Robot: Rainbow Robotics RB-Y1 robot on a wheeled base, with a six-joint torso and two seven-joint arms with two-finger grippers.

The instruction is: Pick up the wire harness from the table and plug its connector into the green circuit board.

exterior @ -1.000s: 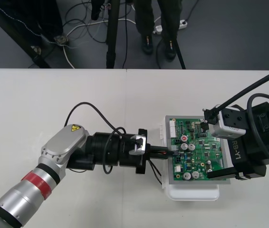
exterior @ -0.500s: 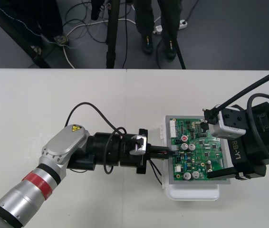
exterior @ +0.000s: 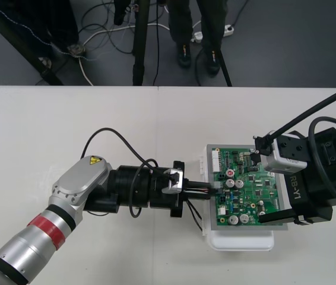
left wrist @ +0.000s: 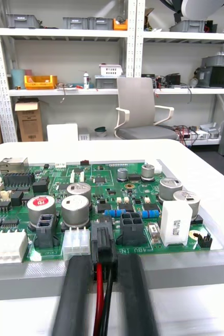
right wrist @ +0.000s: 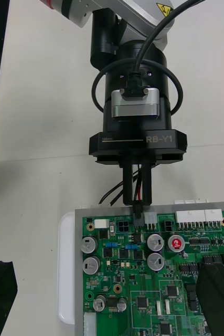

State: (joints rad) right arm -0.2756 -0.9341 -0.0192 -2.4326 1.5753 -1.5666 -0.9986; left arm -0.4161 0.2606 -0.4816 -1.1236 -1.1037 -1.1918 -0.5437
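Since a second ago the left gripper (exterior: 208,187) has opened its tips slightly at the board's (exterior: 257,190) left edge; over the last half second nothing else has moved. It is letting go of the harness (left wrist: 102,294): red and black wires run between its two matt black fingers (left wrist: 77,294). The small black plug (left wrist: 104,242) stands at the tips. The plug touches the board's edge between a white header (left wrist: 76,242) and a black four-hole socket (left wrist: 132,228); whether it is seated cannot be told.

The right gripper (exterior: 268,179) is spread wide over the board's right side, one finger at each long edge.

The board is glossy green, rectangular and crowded with silver-topped cylindrical capacitors (right wrist: 156,242). It sits in a grey frame on a white base (exterior: 239,242) with rounded corners. The table (exterior: 67,119) is plain and pale.

"RB-Y1" is printed on the left gripper's black flange (right wrist: 138,143) and on the right gripper's body. A yellow warning triangle (exterior: 92,160) marks the left arm's silver link. Most print on the board is too small to read.
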